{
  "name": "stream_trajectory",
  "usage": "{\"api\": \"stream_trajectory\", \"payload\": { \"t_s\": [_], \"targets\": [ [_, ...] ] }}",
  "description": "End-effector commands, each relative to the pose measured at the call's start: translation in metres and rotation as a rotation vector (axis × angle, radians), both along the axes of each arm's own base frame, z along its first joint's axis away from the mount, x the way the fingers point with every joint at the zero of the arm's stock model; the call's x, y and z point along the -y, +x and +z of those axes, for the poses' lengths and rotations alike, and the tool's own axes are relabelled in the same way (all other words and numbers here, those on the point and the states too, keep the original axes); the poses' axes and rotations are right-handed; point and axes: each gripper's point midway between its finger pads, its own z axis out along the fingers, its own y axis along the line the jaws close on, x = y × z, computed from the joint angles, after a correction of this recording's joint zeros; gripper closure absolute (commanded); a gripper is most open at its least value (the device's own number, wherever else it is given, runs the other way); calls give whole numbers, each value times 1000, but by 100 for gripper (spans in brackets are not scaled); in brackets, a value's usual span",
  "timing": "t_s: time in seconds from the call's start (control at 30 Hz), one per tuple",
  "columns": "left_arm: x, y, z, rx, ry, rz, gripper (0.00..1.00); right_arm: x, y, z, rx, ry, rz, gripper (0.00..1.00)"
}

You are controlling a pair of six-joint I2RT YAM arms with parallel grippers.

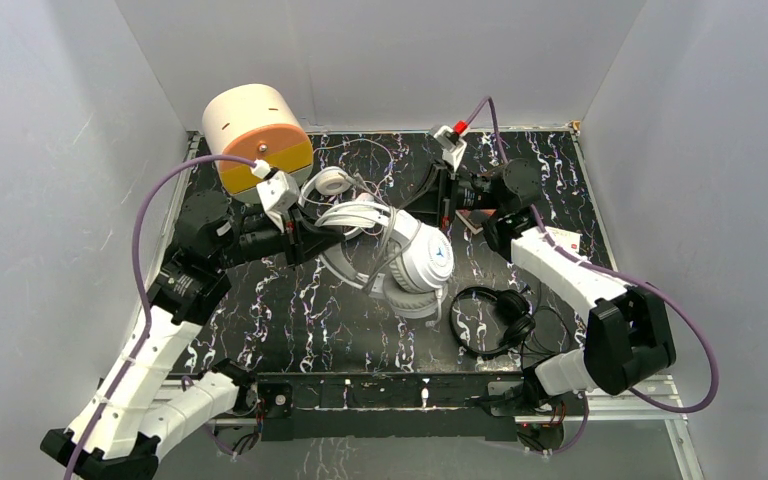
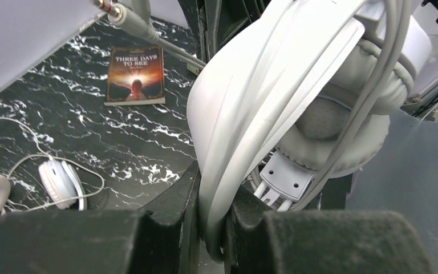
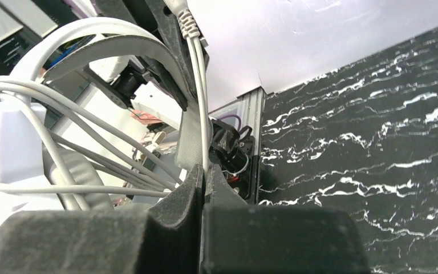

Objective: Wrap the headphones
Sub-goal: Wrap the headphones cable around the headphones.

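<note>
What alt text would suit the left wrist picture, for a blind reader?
The left claw pinches the headband of big white over-ear headphones, their cord wound around them. Beyond, on the black marbled table, lie a book and a slimmer white pair.

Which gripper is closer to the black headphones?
Right. The right gripper pinches a cord behind the black headphones, toward the back wall. The left gripper clamps the big white headband farther left.

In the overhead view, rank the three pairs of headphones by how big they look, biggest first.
1. big white over-ear pair
2. black pair
3. slim white on-ear pair, though it is partly hidden, so second and third are unsure.
</note>
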Motion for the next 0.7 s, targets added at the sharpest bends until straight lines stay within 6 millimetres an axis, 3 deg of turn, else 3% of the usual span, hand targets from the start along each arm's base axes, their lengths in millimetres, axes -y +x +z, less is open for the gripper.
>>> {"api": "stream_trajectory", "payload": {
  "t_s": [0.0, 0.17, 0.27, 0.33, 0.57, 0.67],
  "targets": [
    [-2, -5, 31, 128, -73, 7, 100, 5, -18, 52, 192, 97, 70, 93],
    [-10, 14, 64, 284, -157, 120, 100, -8, -34, 66, 240, 87, 161, 88],
    [-8, 33, 77, 290, -180, 169, 100, -16, -46, 77, 264, 93, 219, 88],
    [-8, 44, 83, 275, -196, 203, 100, -20, -53, 84, 271, 101, 240, 88],
    [-5, 51, 94, 261, -318, 225, 100, -33, -81, 97, 320, 105, 348, 87],
    [-5, 54, 98, 231, -353, 240, 100, -36, -82, 101, 325, 108, 342, 87]
  ]
}}
